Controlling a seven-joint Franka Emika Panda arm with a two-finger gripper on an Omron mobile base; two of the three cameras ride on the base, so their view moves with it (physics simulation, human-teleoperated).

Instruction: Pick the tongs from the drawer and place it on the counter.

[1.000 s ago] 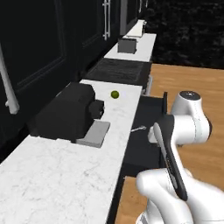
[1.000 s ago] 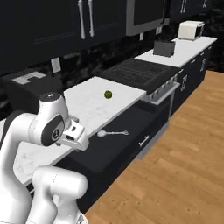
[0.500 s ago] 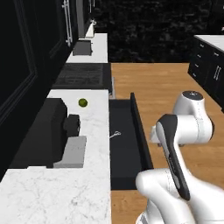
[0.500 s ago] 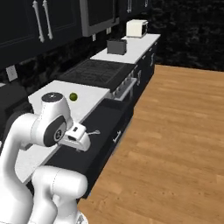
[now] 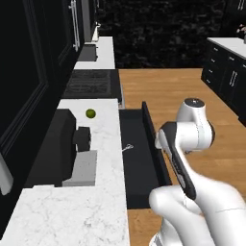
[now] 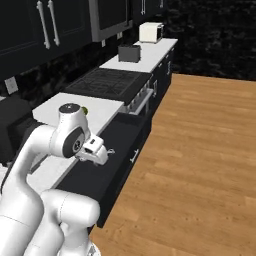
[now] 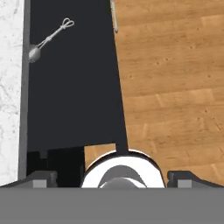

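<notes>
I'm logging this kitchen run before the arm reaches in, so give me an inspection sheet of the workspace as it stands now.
Surface: white marble counter, running past the stovetop.
Job's things: drawer pulled open; tongs lying flat inside, near the counter-side wall, not yet picked.
Clutter: coffee machine and small green ball on the counter; toaster and microwave farther along.
Grippers: gripper above the open drawer, empty; jaws open.
Cables: nothing seen.
Surroundings: wood floor, black cabinets.
</notes>
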